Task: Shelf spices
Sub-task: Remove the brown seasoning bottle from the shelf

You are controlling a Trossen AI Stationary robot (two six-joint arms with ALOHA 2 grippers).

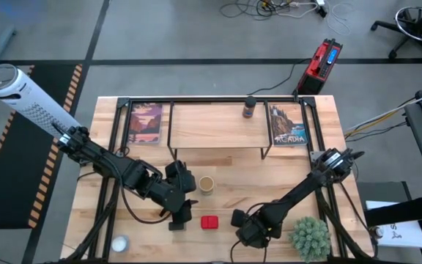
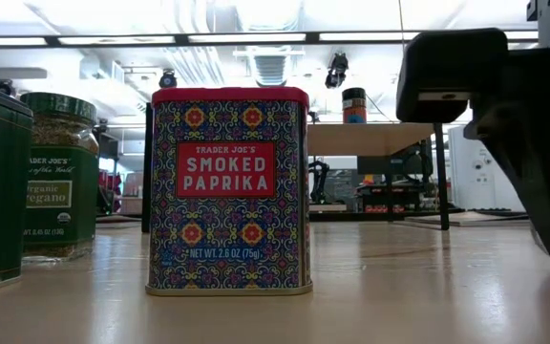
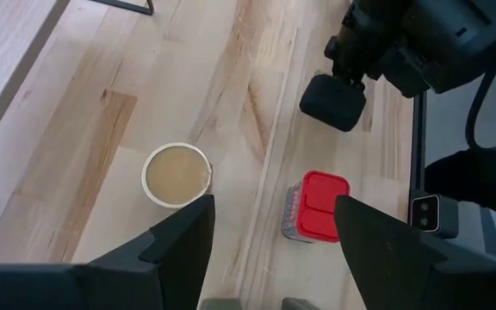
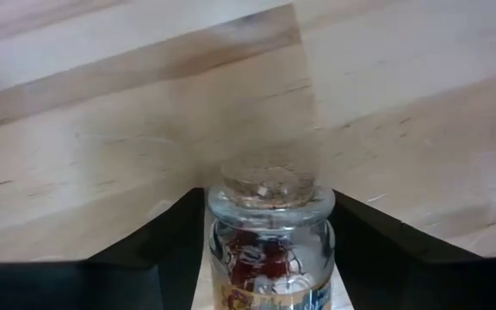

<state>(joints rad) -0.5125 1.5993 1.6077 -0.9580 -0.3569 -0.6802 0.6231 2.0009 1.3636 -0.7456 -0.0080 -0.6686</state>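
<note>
the tiny clear jar sits between the right gripper's fingers, which touch its sides.

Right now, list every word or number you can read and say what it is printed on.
"TRADER JOE'S SMOKED PAPRIKA" and "NET WT. 2.6 OZ (75g)": red-lidded paprika tin.
"TRADER JOE'S", "Organic Oregano": green-labelled oregano jar; its smaller print is unreadable.
"ACADIA": right picture card.
Left picture card: lettering too small to read.
</note>
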